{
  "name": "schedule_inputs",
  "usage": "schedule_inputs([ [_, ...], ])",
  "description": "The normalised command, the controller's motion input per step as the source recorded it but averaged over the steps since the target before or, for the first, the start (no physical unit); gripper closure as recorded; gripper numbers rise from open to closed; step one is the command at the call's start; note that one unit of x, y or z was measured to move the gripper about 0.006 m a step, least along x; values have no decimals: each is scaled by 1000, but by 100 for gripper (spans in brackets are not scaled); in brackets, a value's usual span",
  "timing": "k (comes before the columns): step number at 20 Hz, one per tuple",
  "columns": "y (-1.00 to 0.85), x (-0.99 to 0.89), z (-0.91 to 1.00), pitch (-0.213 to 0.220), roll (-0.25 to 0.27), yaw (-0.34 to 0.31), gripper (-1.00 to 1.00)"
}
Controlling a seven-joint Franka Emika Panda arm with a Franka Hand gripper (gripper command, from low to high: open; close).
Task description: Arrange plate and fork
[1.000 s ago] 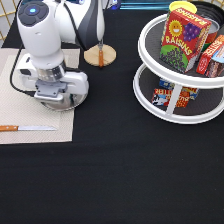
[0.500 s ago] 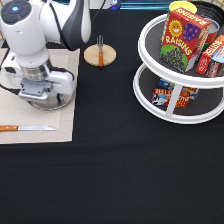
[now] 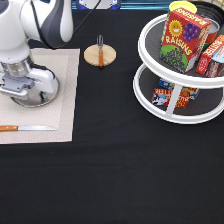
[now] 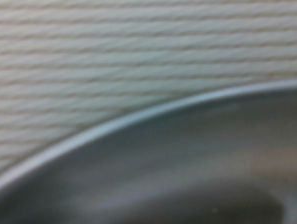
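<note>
Exterior view, from its bottom upward: a broad stretch of black surface point(image 3: 115, 175) is seen first. At the exterior view's left a beige placemat point(image 3: 65, 75) is laid on it, and a wooden-handled knife point(image 3: 25, 128) lies flat along the mat's lower part. Just above the knife, the plate point(image 3: 47, 97) rests on the mat, largely covered by the white arm. The end effector point(image 3: 22, 90) is lowered directly over the plate; whether it is wide, narrow or holding anything cannot be told, since the hand's body hides that part.

At the exterior view's right a white two-tier turntable point(image 3: 150, 95) stands well apart from the mat. A raisins box point(image 3: 182, 37) is carried on its upper tier, with another red packet point(image 3: 212, 52) beside it, and small packets point(image 3: 165, 96) are kept on the lower tier.

Farther up, just beyond the mat's upper right corner, a small light-wood disc point(image 3: 92, 55) is placed on the surface. The fork point(image 3: 100, 50) lies across this disc, tines toward the exterior view's top.

Wrist view: the plate's curved rim point(image 4: 130, 122) is seen close, lying on the woven mat point(image 4: 92, 60).
</note>
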Motion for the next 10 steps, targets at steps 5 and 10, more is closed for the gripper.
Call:
schedule_inputs([
  [5, 237, -14, 409, 14, -47, 77, -100],
  [10, 647, -315, 715, -61, -103, 105, -100],
])
